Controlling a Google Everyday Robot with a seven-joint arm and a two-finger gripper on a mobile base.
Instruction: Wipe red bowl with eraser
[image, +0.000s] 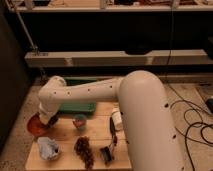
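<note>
The red bowl (35, 125) is round and shallow and sits at the far left edge of the wooden table (97, 136). My gripper (49, 120) is at the end of the white arm (85, 93), low over the bowl's right rim. Only a dark tip shows under the wrist. The eraser is not visible; I cannot tell whether the gripper holds it.
A green tray (77, 107) lies at the table's back, partly under the arm. A small bluish cup (80, 121) stands mid-table. A pale crumpled dish (48, 148), a dark grape cluster (84, 151), a black object (107, 151) and a white object (117, 119) lie toward the front and right.
</note>
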